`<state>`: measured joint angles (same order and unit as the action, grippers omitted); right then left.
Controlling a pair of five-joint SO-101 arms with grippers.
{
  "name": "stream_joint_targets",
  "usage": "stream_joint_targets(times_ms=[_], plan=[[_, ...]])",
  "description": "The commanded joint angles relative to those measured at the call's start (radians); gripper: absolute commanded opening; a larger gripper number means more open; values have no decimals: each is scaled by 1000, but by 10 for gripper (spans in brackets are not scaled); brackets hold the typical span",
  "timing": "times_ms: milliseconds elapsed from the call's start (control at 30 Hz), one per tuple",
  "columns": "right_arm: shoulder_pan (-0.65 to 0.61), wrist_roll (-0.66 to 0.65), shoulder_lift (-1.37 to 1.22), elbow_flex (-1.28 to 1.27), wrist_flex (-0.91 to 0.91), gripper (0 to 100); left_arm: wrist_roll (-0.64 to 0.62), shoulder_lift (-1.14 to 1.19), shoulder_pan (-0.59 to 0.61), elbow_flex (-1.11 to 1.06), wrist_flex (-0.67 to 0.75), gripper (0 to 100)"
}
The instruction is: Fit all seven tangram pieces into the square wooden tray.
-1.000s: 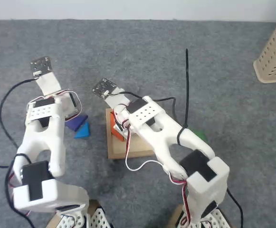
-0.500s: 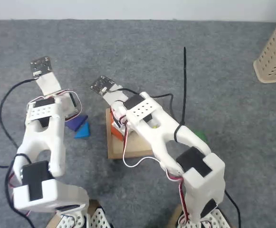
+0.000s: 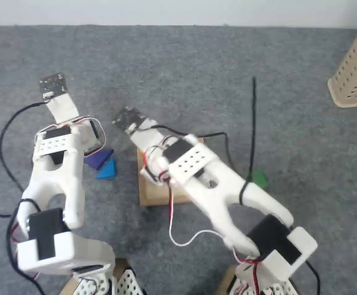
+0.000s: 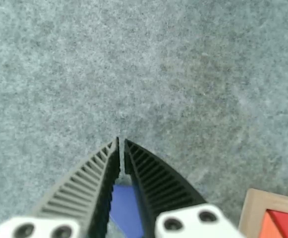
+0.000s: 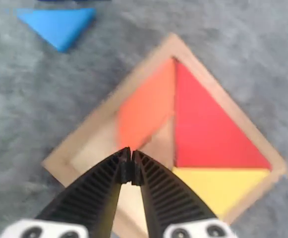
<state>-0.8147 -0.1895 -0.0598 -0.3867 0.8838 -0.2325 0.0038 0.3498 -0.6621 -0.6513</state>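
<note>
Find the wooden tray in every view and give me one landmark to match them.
High view: wooden tray mid-table, partly under the right arm.
Left wrist view: one corner of the wooden tray, off to the side of the left claw.
Right wrist view: wooden tray directly under the right claw.
Shared landmark: the orange piece inside it.

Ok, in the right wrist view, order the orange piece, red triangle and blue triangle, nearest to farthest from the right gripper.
1. Orange piece, in the tray, by the right gripper.
2. Red triangle, in the tray beside it.
3. Blue triangle, outside the tray on the carpet.
</note>
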Motion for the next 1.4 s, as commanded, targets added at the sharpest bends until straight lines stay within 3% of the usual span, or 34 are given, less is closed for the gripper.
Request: stream_joint_targets(times_ms=[0,200,800,1167,1367], plan=[[8,-9,-27,43,4,6,-5,-41,-3,28,20,12],[77,-25,-119,95,47,6,-5,-41,-5,28,20,12],[45,-60,-282,247,42,6,-5,-41,-5,33,20,12],[59,60,19,158,166,6,-5,-41,-2,30,20,12],[269,63,289,-34,232,6,127,-54,0,45,-20,12]])
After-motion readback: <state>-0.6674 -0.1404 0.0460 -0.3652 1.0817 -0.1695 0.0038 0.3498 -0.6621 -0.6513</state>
